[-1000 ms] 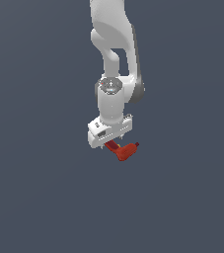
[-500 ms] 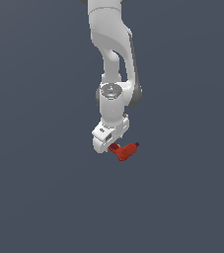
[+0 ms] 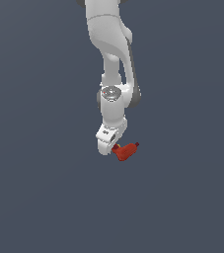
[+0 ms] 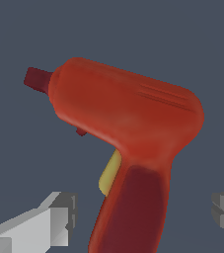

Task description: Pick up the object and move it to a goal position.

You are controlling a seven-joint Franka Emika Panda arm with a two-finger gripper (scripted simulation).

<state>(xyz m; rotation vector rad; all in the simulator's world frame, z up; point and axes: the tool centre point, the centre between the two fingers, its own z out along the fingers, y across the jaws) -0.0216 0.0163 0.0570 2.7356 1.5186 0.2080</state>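
One arm: a white Franka Panda arm (image 3: 109, 54) reaches down from above over a plain dark grey-blue ground (image 3: 34, 197).
Gripper: the white two-finger gripper (image 3: 109, 146) points downward, tilted toward the exterior view's left; in the wrist view one light grey finger (image 4: 39, 225) and the edge of the other show on opposite sides of the handle.
Jaw state: spread wide, with clear gaps between each finger and the handle; nothing is clamped.
Object: a small red-orange L-shaped toy power drill (image 3: 125, 150) with a chunky body, a darker red handle (image 4: 128, 212), a tiny dark red tip (image 4: 36, 79) and a yellow trigger (image 4: 110, 174).
Object position: right at the fingertips, just below them and toward the exterior view's right, its tip pointing away from the gripper on that side.
Handle position: between the two fingers in the wrist view, nearer the light grey one.
Contact: neither finger touches the drill.
Support: whether the drill rests on the ground cannot be told.
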